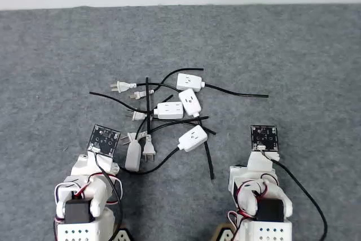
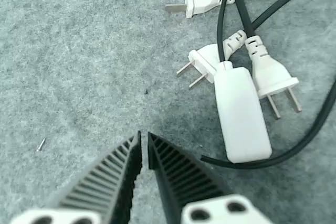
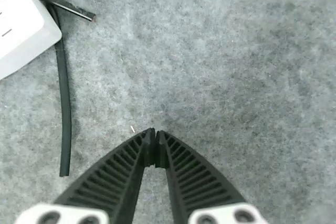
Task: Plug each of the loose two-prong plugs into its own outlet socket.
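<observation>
From above, two-prong plugs (image 1: 148,149) and outlet sockets (image 1: 193,137) lie tangled ahead, nearer my left arm (image 1: 90,196). My left gripper (image 2: 144,136) is closed and empty; a plug (image 2: 273,77) lies just ahead, long axis and prongs running back toward me. My right gripper (image 3: 155,132) is closed too; one socket (image 3: 21,24) lies off toward my left arm.

The right gripper (image 3: 153,139) hung over bare grey carpet (image 3: 226,66), its jaws pressed together — beside it ran a black cord (image 3: 64,103), and a white outlet socket (image 3: 21,30) lay farther off.
</observation>
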Controlling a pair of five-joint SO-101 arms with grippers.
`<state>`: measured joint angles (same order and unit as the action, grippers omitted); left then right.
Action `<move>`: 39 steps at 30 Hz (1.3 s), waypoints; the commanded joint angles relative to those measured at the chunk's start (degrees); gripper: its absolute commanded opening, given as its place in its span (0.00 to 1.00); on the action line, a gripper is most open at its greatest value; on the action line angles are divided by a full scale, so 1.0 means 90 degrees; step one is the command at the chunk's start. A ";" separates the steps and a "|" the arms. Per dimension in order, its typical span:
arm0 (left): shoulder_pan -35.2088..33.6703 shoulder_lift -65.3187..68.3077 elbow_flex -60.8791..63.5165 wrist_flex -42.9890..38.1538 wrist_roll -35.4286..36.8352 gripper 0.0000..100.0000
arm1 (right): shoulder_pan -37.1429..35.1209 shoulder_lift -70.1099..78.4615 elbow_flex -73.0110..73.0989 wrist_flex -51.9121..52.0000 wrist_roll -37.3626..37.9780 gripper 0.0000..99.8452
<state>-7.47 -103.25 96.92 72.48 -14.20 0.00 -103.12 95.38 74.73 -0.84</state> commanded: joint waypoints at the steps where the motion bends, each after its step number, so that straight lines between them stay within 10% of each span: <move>1: 0.0010 -0.0127 -0.0063 0.0020 0.0059 0.01 | 0.0063 -0.0093 0.0117 0.0034 -0.0010 0.01; 21: -0.0059 -0.0127 -0.0112 -0.1631 0.0068 0.02 | 0.0503 -0.0103 -0.0176 -0.0425 0.0020 0.01; 30: 0.0244 -0.0049 -0.1275 -0.1846 0.0733 0.02 | 0.1275 -0.0063 -0.0440 -0.2623 0.1827 0.01; 39: 0.0742 0.3614 -0.3980 -0.1553 0.1123 0.02 | 0.1275 -0.0054 -0.1670 -0.1558 0.0860 0.09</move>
<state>-3.87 -83.82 69.93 58.33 -6.99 10.73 -103.12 85.36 58.81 9.01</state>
